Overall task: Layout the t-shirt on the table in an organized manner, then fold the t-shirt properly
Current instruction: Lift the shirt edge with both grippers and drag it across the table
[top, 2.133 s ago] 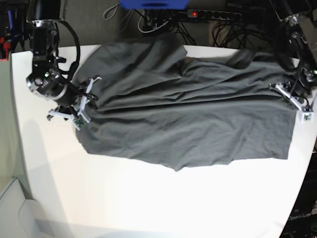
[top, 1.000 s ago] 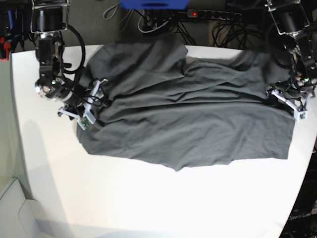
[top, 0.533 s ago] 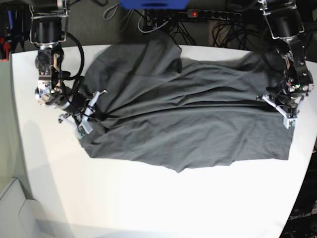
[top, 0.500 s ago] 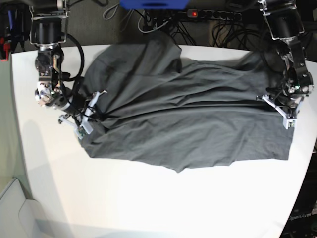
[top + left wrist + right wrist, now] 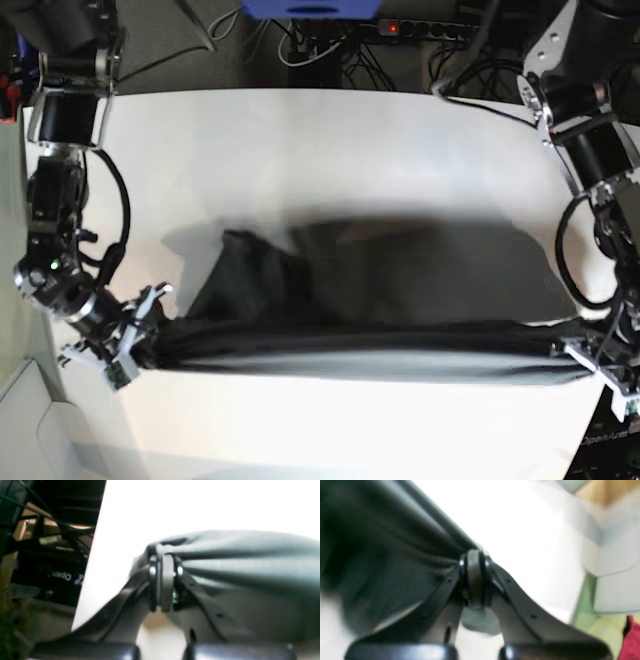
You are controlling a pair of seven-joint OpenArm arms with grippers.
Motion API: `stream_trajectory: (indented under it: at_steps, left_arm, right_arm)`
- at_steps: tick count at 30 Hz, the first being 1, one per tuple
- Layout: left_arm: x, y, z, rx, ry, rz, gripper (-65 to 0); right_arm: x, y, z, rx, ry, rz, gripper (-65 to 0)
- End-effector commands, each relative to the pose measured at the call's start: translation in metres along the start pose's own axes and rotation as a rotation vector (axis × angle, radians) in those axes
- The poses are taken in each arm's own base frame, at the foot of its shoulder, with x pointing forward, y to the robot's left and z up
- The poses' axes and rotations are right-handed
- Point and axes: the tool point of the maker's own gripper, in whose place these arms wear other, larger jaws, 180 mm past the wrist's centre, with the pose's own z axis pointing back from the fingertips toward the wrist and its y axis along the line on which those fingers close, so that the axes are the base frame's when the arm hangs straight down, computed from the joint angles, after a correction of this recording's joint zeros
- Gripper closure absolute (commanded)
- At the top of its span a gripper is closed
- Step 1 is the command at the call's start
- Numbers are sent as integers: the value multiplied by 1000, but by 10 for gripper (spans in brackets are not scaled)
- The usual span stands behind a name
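The dark grey t-shirt (image 5: 370, 300) hangs blurred and stretched in a long band between my two grippers over the front half of the white table (image 5: 300, 150). At the left of the base view my right gripper (image 5: 150, 335) is shut on one end of it. The left gripper (image 5: 577, 352) is shut on the other end at the far right. In the left wrist view the gripper (image 5: 163, 557) pinches a bunched edge of the t-shirt (image 5: 250, 555) above the table (image 5: 200, 505). The right wrist view shows its gripper (image 5: 475, 555) clamped on taut folds of the t-shirt (image 5: 382, 555).
A power strip (image 5: 420, 28) with a red light, cables and a blue object (image 5: 310, 8) lie beyond the table's far edge. A pale grey bin (image 5: 30, 420) sits off the front left corner, also seen as the bin (image 5: 612, 555) in the right wrist view.
Both grippers closed on the shirt's side edges, then swept toward the table's front edge. The shirt came off the far half and now stretches between them.
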Motion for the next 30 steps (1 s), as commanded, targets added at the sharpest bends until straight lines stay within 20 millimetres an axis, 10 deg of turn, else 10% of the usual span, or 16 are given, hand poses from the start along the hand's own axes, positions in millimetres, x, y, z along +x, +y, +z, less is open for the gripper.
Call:
stream_trajectory:
  at_steps: [1, 8, 14, 19, 30]
  left_arm:
    - [48, 7, 8, 15, -130, 22, -4]
    - [128, -27, 2, -72, -291, 36, -4]
    - [136, -42, -8, -112, -285, 33, -4]
    - [74, -41, -24, -103, -115, -2, -4]
    - [-27, -31, -25, -59, 45, -84, -4]
  right_arm:
    - [41, -42, 8, -100, -101, -1, 0]
    - [111, -128, 25, -247, -235, -46, 0]
    - [125, -146, 29, -269, -237, -47, 0]
    - [71, -127, 26, -245, -113, -48, 0]
    - [20, -71, 22, -170, -38, -53, 0]
